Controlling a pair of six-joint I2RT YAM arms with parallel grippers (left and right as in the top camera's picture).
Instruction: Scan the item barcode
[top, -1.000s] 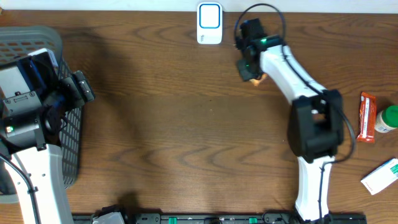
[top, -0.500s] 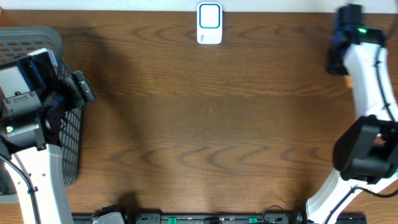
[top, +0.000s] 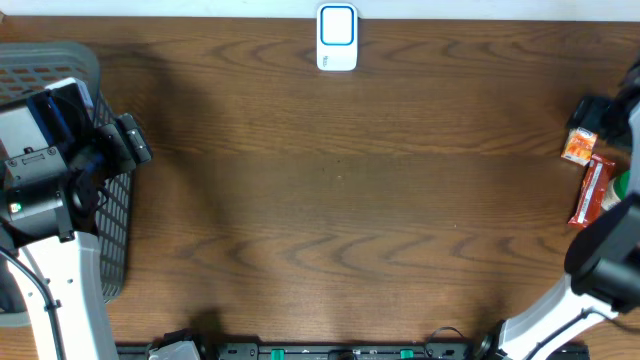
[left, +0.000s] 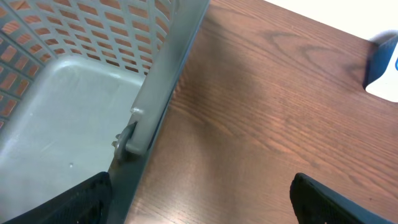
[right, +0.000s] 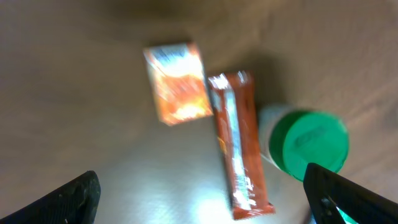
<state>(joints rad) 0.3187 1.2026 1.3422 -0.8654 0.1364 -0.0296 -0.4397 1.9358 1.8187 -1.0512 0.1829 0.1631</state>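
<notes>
Moved since a second ago: right claw (right: 202, 199), from beside the scanner (top: 337, 38) to the far right edge of the tabletop (top: 330, 200), and from clenched to released. Right claw: fingers wide apart, nothing between them. Orange packet (right: 177, 82): lying loose on the tabletop below the claw, just beside a red bar (right: 239, 146), with a green-capped bottle (right: 308, 140) past the bar. Left claw (left: 199, 202): spread, empty, over the rim of the grey basket (left: 155, 93). Status, judged: packet's pass at the scanner appears done and the packet set down. Whether bar and bottle remain to scan cannot be told.
</notes>
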